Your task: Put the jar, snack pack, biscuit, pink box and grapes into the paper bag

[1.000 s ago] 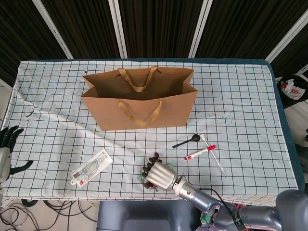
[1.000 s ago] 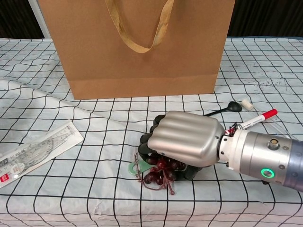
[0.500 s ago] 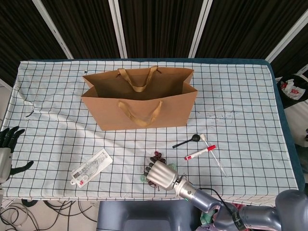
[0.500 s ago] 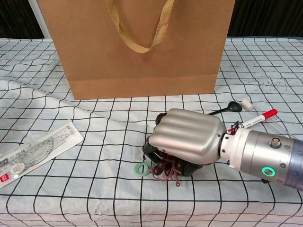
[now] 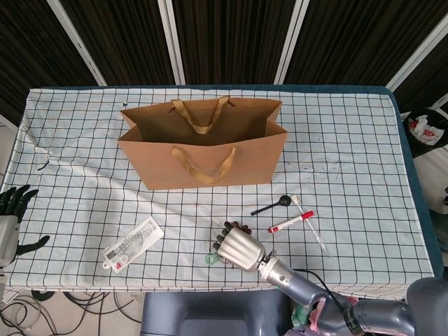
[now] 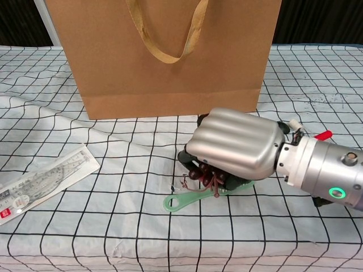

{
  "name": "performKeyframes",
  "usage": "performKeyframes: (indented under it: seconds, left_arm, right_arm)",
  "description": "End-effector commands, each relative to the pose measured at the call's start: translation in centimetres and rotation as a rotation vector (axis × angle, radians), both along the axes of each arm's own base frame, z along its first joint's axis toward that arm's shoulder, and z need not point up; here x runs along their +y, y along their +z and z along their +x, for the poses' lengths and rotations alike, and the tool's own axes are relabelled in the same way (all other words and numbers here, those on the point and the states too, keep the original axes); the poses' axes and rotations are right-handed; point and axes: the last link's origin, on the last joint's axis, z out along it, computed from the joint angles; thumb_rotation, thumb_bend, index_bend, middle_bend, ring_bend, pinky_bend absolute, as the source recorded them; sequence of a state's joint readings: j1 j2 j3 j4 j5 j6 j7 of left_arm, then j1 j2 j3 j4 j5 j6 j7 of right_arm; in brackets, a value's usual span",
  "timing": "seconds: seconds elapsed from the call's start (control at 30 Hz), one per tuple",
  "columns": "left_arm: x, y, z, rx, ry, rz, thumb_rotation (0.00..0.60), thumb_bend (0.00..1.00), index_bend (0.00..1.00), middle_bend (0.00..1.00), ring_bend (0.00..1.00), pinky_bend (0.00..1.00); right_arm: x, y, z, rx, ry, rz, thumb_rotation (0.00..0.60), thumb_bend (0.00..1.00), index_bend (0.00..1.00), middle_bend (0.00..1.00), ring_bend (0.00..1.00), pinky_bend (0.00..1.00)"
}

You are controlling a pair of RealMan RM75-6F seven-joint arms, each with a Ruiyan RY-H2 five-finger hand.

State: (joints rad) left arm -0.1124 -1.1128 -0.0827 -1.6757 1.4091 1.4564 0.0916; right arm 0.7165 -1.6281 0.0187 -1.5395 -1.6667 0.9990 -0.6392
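The brown paper bag (image 5: 203,150) stands open mid-table, and it fills the top of the chest view (image 6: 164,56). My right hand (image 5: 240,246) (image 6: 235,150) is in front of it, fingers curled around the dark red grapes (image 6: 199,174). The grape stems hang below the palm, just above the cloth. Only the tip of the bunch shows past the hand in the head view. My left hand (image 5: 11,213) hangs off the table's left edge, fingers spread and holding nothing. The jar, snack pack, biscuit and pink box do not show in either view.
A green flat tool with a ring end (image 6: 180,201) (image 5: 209,260) lies under my right hand. A packaged ruler set (image 5: 133,243) (image 6: 39,181) lies at the front left. A black spoon (image 5: 271,205) and a red marker (image 5: 290,222) lie right of the hand.
My right hand has closed on the grapes and moved up and to the right with them, uncovering the green tool. The left hand has hardly moved.
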Motion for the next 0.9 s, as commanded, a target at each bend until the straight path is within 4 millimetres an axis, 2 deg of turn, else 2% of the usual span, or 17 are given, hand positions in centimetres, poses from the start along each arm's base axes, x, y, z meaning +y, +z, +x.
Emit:
performKeyframes:
  seconds: [0.03,0.3,0.6,0.9]
  left_arm:
    - [0.0,0.0,0.0,0.0,0.0,-0.001,0.6,0.07,0.15,0.07,0.0,0.08]
    - [-0.1,0.1,0.0,-0.002,-0.001,-0.003,0.6,0.07,0.15,0.07,0.0,0.08]
    - [-0.3,0.3,0.1,-0.009,-0.007,0.005,0.6,0.07,0.16,0.06,0.0,0.08]
    - [-0.4,0.1,0.2,-0.004,-0.009,-0.005,0.6,0.07,0.16,0.07,0.0,0.09]
  right_arm:
    - [-0.4,0.8,0.2,0.0,0.023,-0.04,0.6,0.44,0.58,0.54,0.54,0.36]
    - [-1.4,3.9,1.1,-0.014,0.075,-0.164,0.6,0.44,0.58,0.54,0.55,0.37]
    - [-2.0,9.8,2.0,-0.025,0.142,-0.361,0.6,0.44,0.58,0.54,0.55,0.37]
    - [-3.3,15.6,3.2,0.115,0.24,-0.473,0.6,0.44,0.59,0.54,0.55,0.37]
